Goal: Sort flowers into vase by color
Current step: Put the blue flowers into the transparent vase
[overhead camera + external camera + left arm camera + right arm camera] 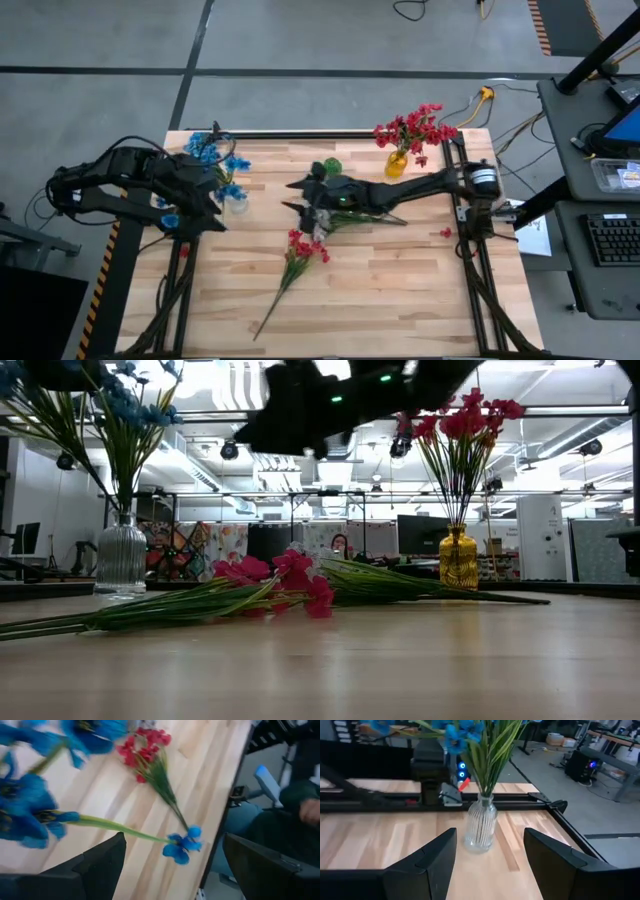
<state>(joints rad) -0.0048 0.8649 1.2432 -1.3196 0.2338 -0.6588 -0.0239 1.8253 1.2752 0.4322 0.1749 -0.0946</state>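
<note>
My right jaws [300,196] open and empty above mid-bench [400,290], clear vase [480,824] of blue flowers [215,160] straight ahead between them, red flowers [305,248] lying just below, my left jaws [205,212] open beside the blue bunch

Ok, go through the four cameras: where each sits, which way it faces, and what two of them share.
High: above the table, looking straight down; both arms, left pincer, right pincer.
Low: at tabletop height, facing the room; red flowers lying on the table, yellow vase, an arm overhead.
Left wrist: looks past its own open fingers at a blue flower.
Right wrist: looks past its open fingers at the clear vase.
Shared: low and right wrist both show the clear vase.
</note>
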